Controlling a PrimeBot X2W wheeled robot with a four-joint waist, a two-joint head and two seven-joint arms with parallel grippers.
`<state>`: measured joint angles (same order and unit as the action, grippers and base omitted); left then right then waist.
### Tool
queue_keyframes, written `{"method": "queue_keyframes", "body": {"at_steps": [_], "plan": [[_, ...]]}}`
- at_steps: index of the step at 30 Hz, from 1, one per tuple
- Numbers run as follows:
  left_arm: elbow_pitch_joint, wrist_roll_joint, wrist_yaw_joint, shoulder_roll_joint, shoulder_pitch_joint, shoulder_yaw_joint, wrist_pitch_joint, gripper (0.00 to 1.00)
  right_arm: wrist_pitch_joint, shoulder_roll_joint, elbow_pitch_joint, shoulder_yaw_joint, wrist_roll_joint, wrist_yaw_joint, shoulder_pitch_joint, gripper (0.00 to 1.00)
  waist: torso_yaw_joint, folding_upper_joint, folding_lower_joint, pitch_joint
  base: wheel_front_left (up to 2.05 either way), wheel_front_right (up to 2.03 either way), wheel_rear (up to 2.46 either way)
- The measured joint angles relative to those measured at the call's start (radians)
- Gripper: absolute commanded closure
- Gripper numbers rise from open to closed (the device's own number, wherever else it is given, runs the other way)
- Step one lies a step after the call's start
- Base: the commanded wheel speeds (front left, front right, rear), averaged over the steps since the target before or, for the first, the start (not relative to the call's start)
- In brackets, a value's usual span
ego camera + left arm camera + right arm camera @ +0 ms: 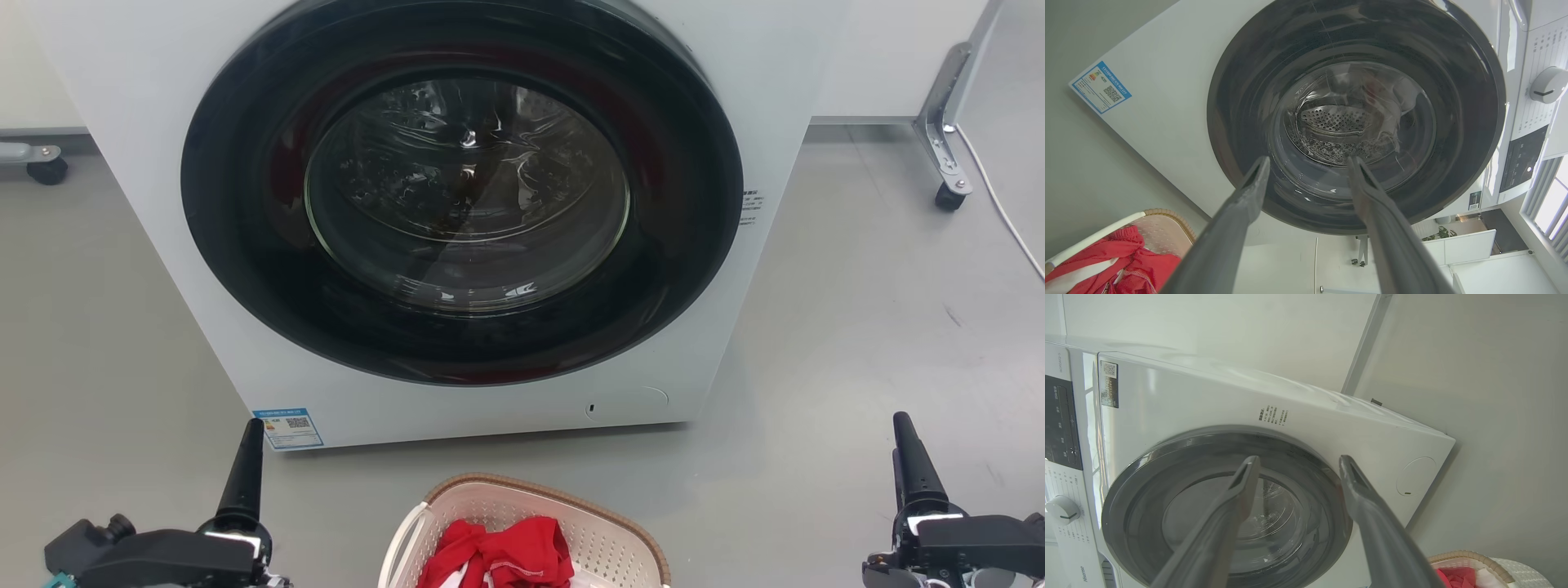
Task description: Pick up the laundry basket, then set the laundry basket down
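Note:
The laundry basket (pixel 571 500) stands on the grey floor at the bottom centre of the head view, cream-white with a brown woven rim and a white handle on its left side. Red clothing (pixel 506 551) lies inside it. My left gripper (pixel 249 441) is to the basket's left and my right gripper (pixel 904 433) far to its right, both apart from it. In the left wrist view the left gripper (pixel 1309 160) is open and empty, with the basket (pixel 1167 216) at lower left. In the right wrist view the right gripper (pixel 1299 458) is open too, the basket (pixel 1470 555) at lower right.
A white front-loading washing machine (pixel 147 98) with a shut dark round door (pixel 461 188) stands just behind the basket. A metal frame leg on a caster (pixel 947 163) and a white cable (pixel 1004 212) are at the far right. Another caster (pixel 45 167) is at far left.

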<state>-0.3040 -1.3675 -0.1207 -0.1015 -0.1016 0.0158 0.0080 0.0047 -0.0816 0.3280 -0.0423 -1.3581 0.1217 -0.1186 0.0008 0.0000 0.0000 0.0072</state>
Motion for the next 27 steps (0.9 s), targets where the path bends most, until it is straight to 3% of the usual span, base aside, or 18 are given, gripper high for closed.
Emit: {"method": "queue_keyframes", "body": {"at_steps": [10,27], "plan": [[0.009,0.158,0.017,-0.037,-0.020,0.058,-0.038,0.00,-0.038,-0.030,-0.005,0.055,0.155,-0.025,-0.019,0.00,0.000,0.0000,0.0000,-0.002,0.00,0.00,0.00],[0.035,0.464,0.102,-0.102,-0.042,0.163,-0.104,0.00,-0.100,-0.103,-0.014,0.184,0.498,-0.097,-0.047,0.00,0.000,0.0000,0.0000,-0.003,0.00,0.00,0.00]]}}
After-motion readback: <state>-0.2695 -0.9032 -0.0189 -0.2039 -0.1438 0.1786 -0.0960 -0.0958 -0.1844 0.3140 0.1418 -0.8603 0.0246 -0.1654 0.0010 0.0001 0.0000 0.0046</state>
